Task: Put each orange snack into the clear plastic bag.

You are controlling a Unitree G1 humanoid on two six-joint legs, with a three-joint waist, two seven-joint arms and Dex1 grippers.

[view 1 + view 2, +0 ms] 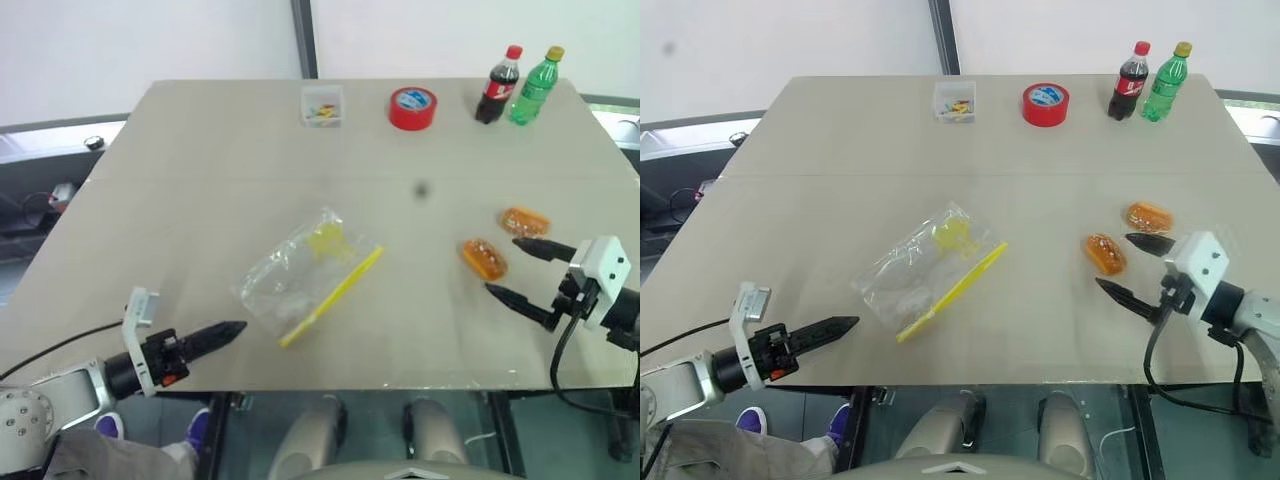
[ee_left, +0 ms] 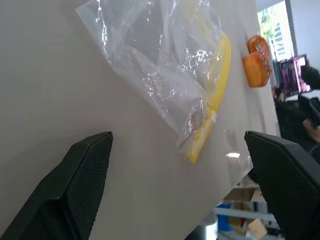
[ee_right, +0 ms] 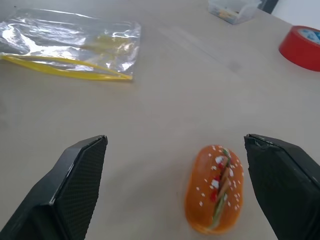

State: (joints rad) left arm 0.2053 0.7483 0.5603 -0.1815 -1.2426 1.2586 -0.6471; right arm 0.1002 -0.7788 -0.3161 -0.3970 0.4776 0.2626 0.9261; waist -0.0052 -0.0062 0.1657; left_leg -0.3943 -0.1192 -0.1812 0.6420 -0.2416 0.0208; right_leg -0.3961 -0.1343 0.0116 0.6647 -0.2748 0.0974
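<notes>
Left eye view: bag [image 1: 305,275] at table [image 1: 200,180] centre, strip running 7-to-1 o'clock; two snacks [image 1: 484,258] [image 1: 524,221] at 3 o'clock before right gripper [image 1: 514,270], bare surface between; left gripper [image 1: 225,331] at 7 o'clock; both spread, empty.

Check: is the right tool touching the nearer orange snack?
Apart. Right wrist view shows the snack lying on bare table between the right tool's open fingers, clear of both.

No text is reading legibly anywhere. The dark bottle [image 1: 498,86] is wearing a red label and the green bottle [image 1: 533,87] a green one, neither showing readable words. The red tape roll [image 1: 412,108] is showing a blue-white face, lettering unresolvable.
</notes>
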